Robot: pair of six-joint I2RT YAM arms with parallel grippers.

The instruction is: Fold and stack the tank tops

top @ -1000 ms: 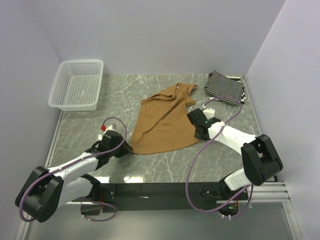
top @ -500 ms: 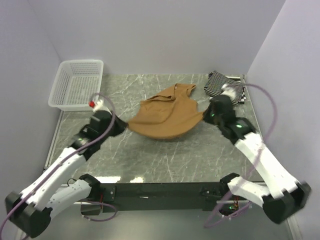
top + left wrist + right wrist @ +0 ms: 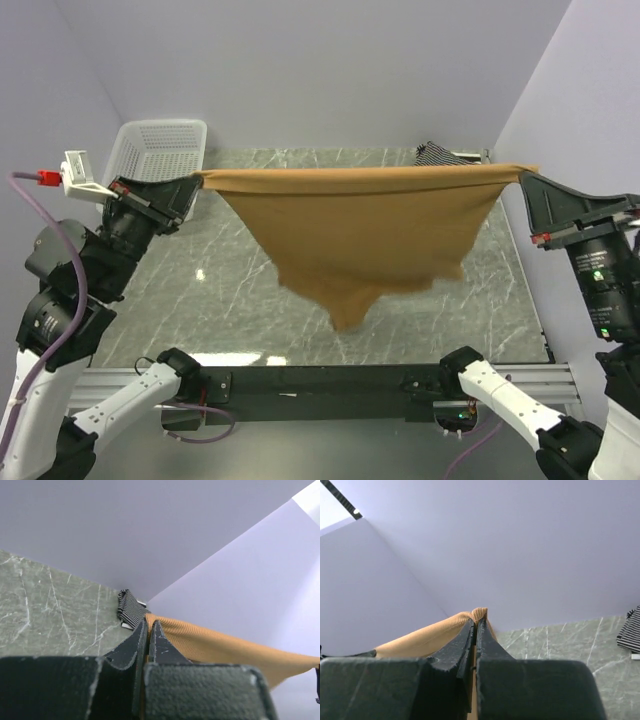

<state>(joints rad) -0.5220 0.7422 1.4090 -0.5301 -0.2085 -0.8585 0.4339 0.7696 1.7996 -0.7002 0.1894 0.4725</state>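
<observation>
Tan-brown tank top hangs spread in the air above the worktop, its upper edge pulled taut between both arms and its lower part sagging to a point. At one corner the left hand is clenched on the fabric, and the right hand grips the other. A folded striped top lies at the worktop's far right, and a white mesh basket sits far left.

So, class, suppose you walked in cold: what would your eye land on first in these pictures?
The tan tank top is stretched taut in mid-air between the left claw and the right claw, sagging to a point in the middle. Behind it, a black-and-white striped top peeks out at the far right corner, and a white basket sits far left.
</observation>
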